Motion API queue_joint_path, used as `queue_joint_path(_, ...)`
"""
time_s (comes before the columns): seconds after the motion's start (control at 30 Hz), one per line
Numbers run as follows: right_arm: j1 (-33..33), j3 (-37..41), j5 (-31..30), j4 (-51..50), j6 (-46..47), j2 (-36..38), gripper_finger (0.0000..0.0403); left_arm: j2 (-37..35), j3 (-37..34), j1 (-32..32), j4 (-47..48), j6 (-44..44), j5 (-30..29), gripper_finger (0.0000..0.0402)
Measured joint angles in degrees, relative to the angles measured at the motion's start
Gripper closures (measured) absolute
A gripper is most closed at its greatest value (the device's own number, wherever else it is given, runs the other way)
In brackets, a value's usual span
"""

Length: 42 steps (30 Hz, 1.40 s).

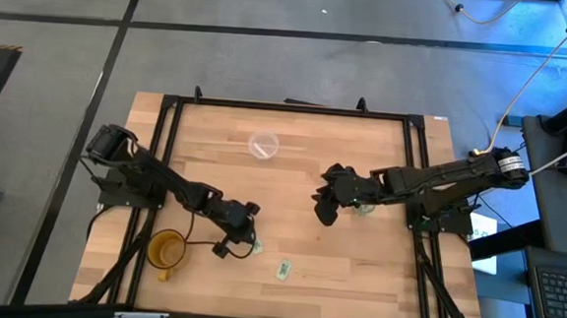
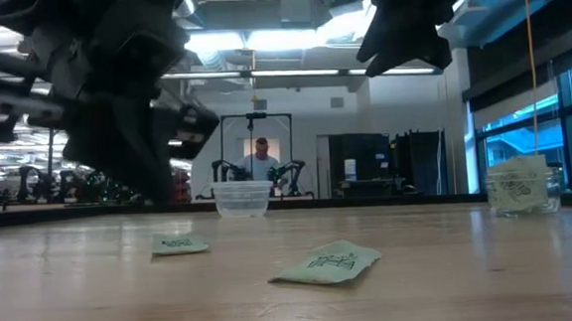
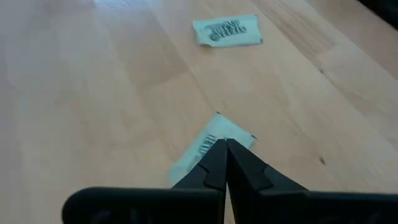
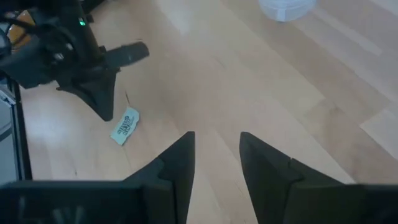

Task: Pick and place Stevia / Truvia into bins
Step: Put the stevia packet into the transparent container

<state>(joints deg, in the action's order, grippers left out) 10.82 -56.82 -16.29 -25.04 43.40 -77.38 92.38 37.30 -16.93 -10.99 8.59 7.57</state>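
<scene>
Two white-and-green Stevia sachets lie flat on the wooden table. One sachet (image 1: 255, 247) (image 3: 211, 138) lies right at my left gripper (image 1: 248, 238) (image 3: 225, 144), whose fingers are shut, with their tips in front of it. The other sachet (image 1: 283, 269) (image 3: 227, 31) (image 2: 327, 262) lies nearer the front edge. A wide clear cup (image 1: 264, 145) (image 2: 243, 198) stands at the far middle. A small glassy cup (image 1: 362, 206) (image 2: 519, 186) with sachets in it stands under my right arm. My right gripper (image 1: 323, 209) (image 4: 216, 138) hangs open above bare table. My left gripper comes slanting down from the table's left, its shut fingertips (image 3: 214, 158) over the near end of the sachet (image 3: 205, 146), which lies flat on the table. I cannot tell whether the tips touch it.
An amber mug (image 1: 167, 249) with a handle stands near the front left, close in front of my left arm. A black frame (image 1: 287, 107) runs around the tabletop. Bare wood lies between the two grippers and the wide cup.
</scene>
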Motion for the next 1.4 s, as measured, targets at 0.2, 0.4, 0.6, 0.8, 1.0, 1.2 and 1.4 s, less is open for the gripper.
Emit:
queue_joint_path(0.2,0.0,0.0,4.5,0.1,0.0,0.0,0.0273,4.8,0.0,-0.7,-1.4,-2.5,-0.2,0.0400)
queue_joint_path(0.4,0.9,0.0,5.9,0.2,-2.9,-1.5,0.0273,7.7,0.2,0.3,-4.7,-6.4,1.2,0.0399)
queue_joint_path(0.6,2.6,0.1,6.1,1.3,-8.7,-6.2,0.0273,7.8,0.2,1.4,-5.3,-6.6,1.5,0.0400)
queue_joint_path(0.8,1.1,0.1,12.2,1.3,9.2,-12.2,0.0273,7.8,0.2,3.1,-5.3,-7.9,1.1,0.0400)
queue_joint_path(1.0,-0.3,0.1,15.1,6.4,12.0,-17.5,0.0273,7.8,0.1,6.4,-5.3,-9.4,-0.7,0.0400)
queue_joint_path(1.2,-0.6,0.1,15.1,12.7,12.4,-20.0,0.0273,7.9,0.0,9.9,-6.5,-11.5,-2.7,0.0399)
queue_joint_path(1.4,-2.9,0.1,14.9,16.2,21.2,-22.9,0.0273,8.1,-0.1,11.7,-7.8,-12.5,-3.9,0.0400)
